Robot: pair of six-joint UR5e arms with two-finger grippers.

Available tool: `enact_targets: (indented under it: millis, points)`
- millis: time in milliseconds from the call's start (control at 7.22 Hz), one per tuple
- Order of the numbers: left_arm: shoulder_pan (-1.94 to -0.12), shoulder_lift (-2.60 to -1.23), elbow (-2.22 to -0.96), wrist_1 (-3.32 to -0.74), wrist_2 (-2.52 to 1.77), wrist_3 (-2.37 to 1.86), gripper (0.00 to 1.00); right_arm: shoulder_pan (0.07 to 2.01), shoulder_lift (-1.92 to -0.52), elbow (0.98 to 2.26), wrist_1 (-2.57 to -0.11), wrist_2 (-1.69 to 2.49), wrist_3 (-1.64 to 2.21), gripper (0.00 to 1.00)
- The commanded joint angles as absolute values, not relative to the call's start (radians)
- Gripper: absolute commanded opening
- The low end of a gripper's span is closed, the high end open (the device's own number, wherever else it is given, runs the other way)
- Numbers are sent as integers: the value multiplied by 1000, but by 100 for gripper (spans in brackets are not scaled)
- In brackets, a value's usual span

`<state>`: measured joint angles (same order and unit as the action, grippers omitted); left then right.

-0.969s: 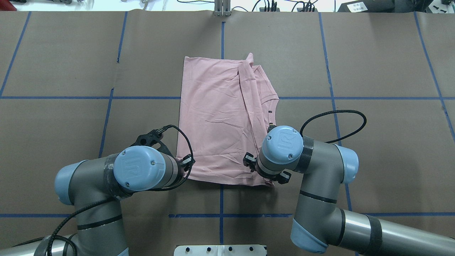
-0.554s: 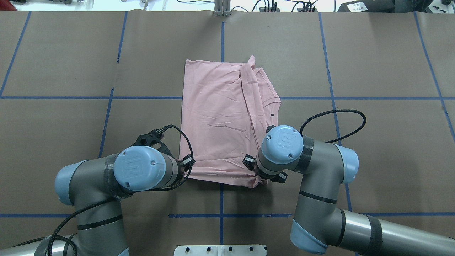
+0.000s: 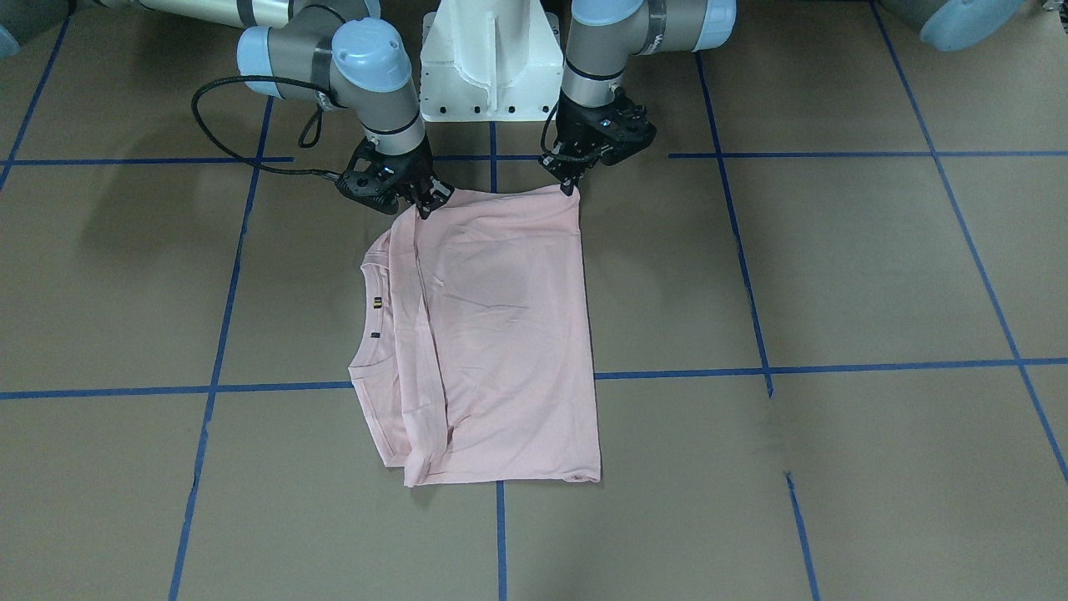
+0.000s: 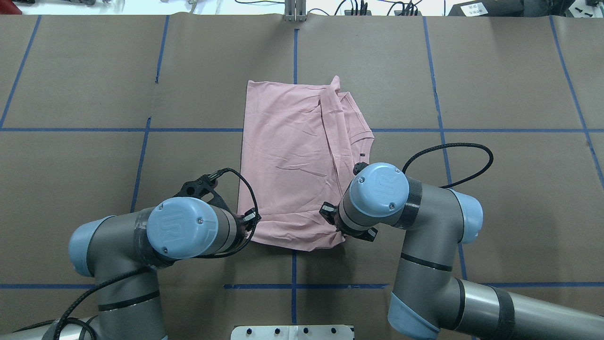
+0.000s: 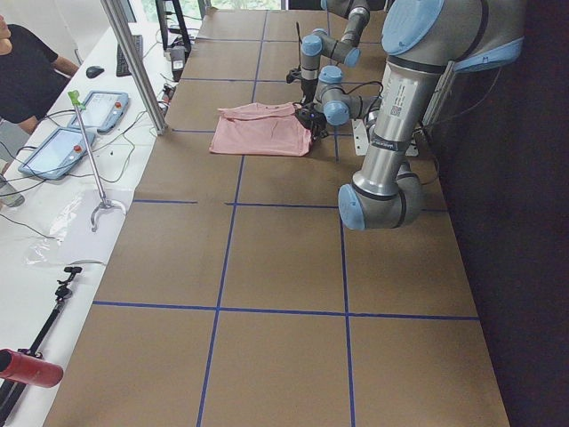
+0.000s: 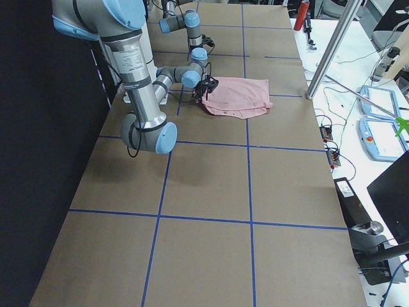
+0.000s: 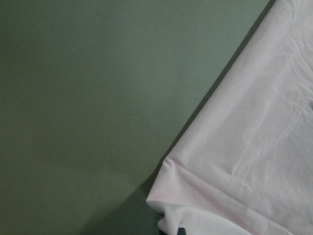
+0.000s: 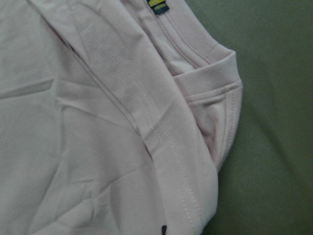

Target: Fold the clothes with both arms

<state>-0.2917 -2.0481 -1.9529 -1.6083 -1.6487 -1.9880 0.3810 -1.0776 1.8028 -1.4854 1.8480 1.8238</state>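
Nearest the robot's base, the white pedestal (image 4: 292,332) stood at the table's edge. Just beyond it both claws met the near hem of the T-shirt (image 4: 288,165). The left gripper (image 3: 572,187) was clenched on one near corner and the right gripper (image 3: 424,204) on the other, with the cloth puckered at each pinch. The pale pink shirt lay folded lengthwise at mid-table, across the centre tape line. Its ribbed collar (image 8: 195,45) and tucked sleeve showed along the robot's right side. Brown paper covered the table (image 4: 495,85), and blue tape lines (image 4: 71,129) marked it into large squares. At the far edge rose an aluminium post (image 4: 295,10), with black cables (image 4: 377,7) on a white bench (image 5: 53,222) behind. Two tablet-like pendants (image 5: 53,151) lay on that bench, and a person (image 5: 22,71) in a dark top was near them.
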Motion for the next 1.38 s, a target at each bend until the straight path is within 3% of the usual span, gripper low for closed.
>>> enact_targets:
  millis: [0, 415, 831, 1246]
  points:
    - [-233, -2043, -2044, -1489, -1647, -1988, 0, 374, -1112, 1859, -1479, 1853, 1816, 0]
    - [-147, -1985, -2209, -1388, -1649, -1988, 0, 307, -1193, 2037, -1477, 1856, 1812, 0]
    - [-138, -1991, -2192, -1396, -1643, -1970, 0, 322, -1177, 2028, -1477, 1858, 1706, 0]
    - [-283, -2011, -2159, -1466, -1647, -1870, 0, 443, -1155, 1972, -1476, 1858, 1684, 0]
